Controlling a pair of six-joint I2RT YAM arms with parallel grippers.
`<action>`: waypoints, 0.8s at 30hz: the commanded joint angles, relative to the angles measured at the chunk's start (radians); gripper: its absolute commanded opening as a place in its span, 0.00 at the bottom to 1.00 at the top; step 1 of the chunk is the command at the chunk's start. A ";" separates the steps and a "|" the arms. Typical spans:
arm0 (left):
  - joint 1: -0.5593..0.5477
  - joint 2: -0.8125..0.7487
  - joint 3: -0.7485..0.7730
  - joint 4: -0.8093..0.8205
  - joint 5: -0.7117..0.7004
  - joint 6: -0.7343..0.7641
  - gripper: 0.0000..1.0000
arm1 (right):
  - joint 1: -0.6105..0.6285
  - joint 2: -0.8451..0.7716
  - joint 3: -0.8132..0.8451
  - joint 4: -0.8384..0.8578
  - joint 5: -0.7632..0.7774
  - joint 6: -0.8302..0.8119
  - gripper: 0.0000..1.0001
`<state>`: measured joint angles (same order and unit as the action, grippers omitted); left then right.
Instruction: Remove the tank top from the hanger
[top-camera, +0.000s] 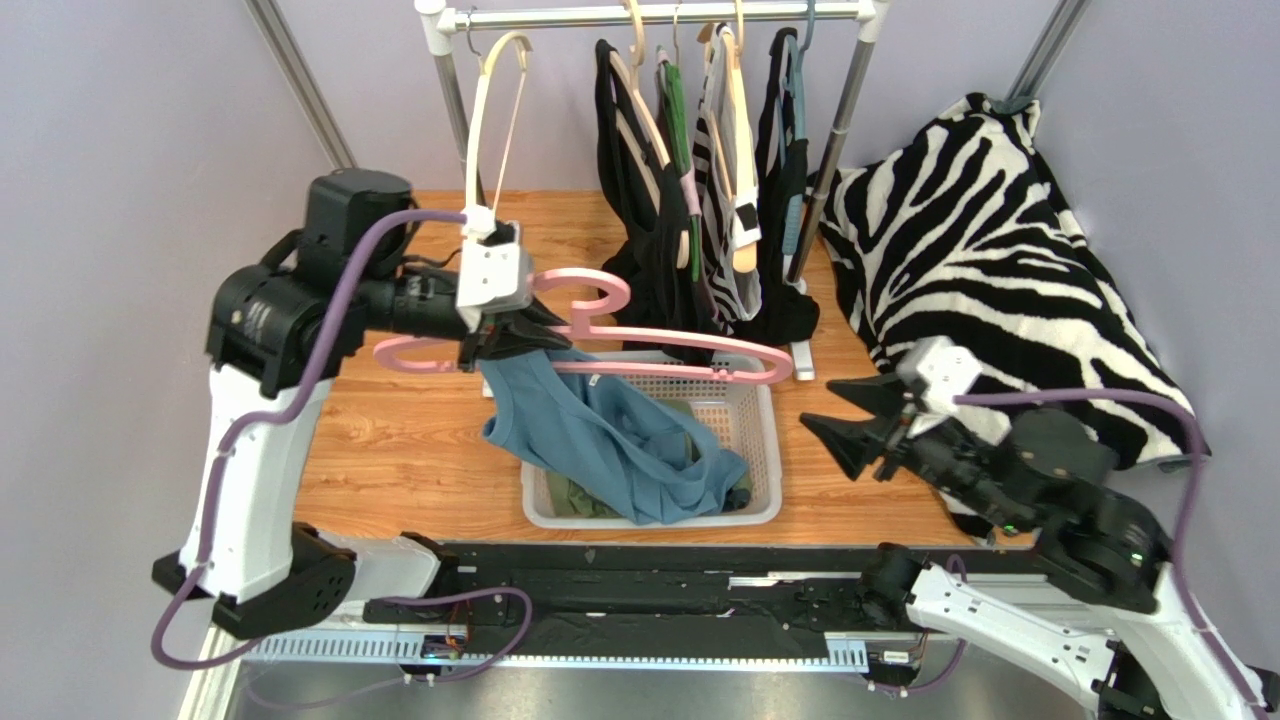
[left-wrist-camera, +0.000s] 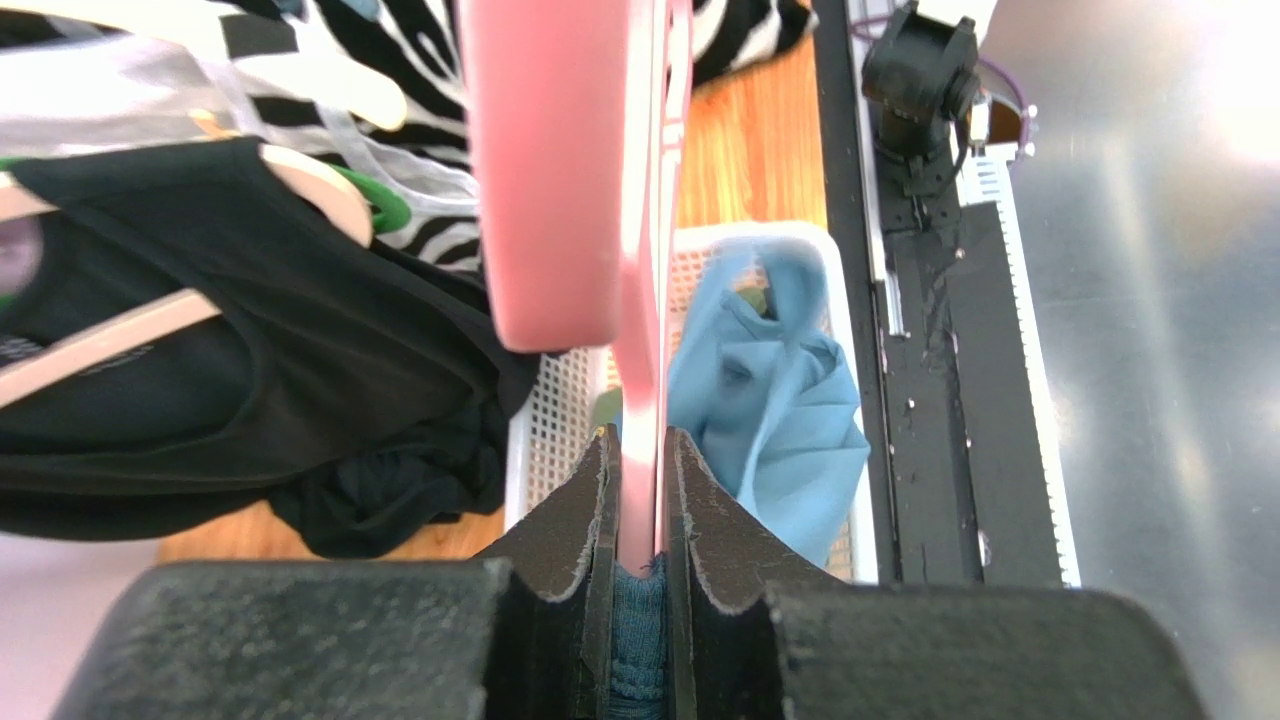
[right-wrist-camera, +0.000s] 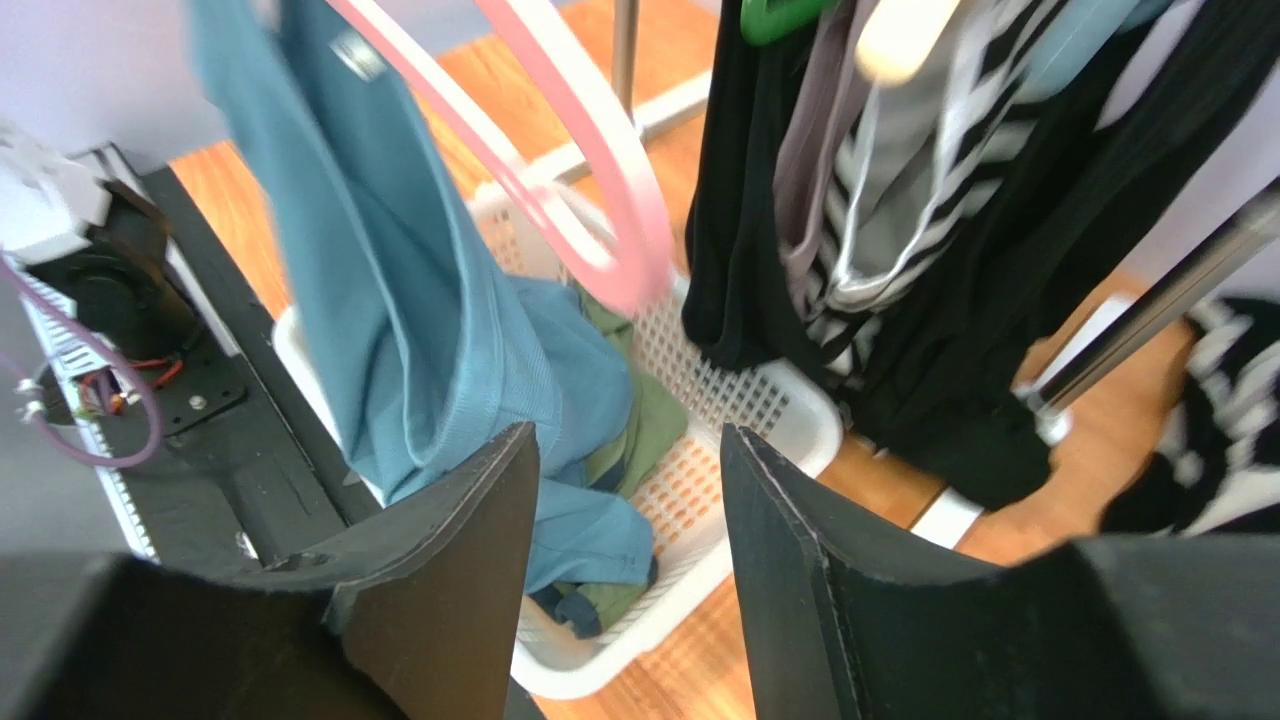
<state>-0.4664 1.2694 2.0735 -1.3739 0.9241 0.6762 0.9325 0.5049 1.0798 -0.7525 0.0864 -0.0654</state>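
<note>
Tank top (top-camera: 609, 435): teal-blue, limp and creased, it hangs in a long fold from the middle of the pink hanger (top-camera: 661, 342) at frame centre. Its lower end lies bunched in the white basket (top-camera: 763, 450) just below. I see the left gripper (top-camera: 504, 333) clamped on the hanger's bar. In the left wrist view a strip of teal cloth shows between the same jaws, under the pink plastic. The hanger lies roughly level above the basket. Something green (right-wrist-camera: 639, 435) lies in the basket under the blue cloth. The right gripper (top-camera: 857, 420) sits to the right of the basket, its jaws apart, holding nothing and clear of the cloth. Behind the basket, at upper centre, dark and striped garments (top-camera: 706, 195) hang on a rail, close to the hanger's far end. A cream hanger (top-camera: 493, 120) hangs at the rail's left. A zebra-print cloth (top-camera: 992, 255) lies at upper right on the wooden table (top-camera: 406, 435).
</note>
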 joint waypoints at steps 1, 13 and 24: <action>-0.058 0.045 0.045 -0.088 -0.043 0.028 0.00 | -0.006 -0.002 0.170 -0.074 -0.050 -0.112 0.54; -0.186 0.116 0.057 -0.137 -0.073 0.049 0.00 | -0.004 0.317 0.318 0.057 -0.243 -0.264 0.52; -0.202 0.099 0.023 -0.142 -0.062 0.059 0.00 | -0.006 0.359 0.278 0.079 -0.346 -0.241 0.37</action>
<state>-0.6559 1.3907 2.0838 -1.3739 0.8356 0.7128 0.9283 0.8619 1.3640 -0.7158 -0.2028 -0.3042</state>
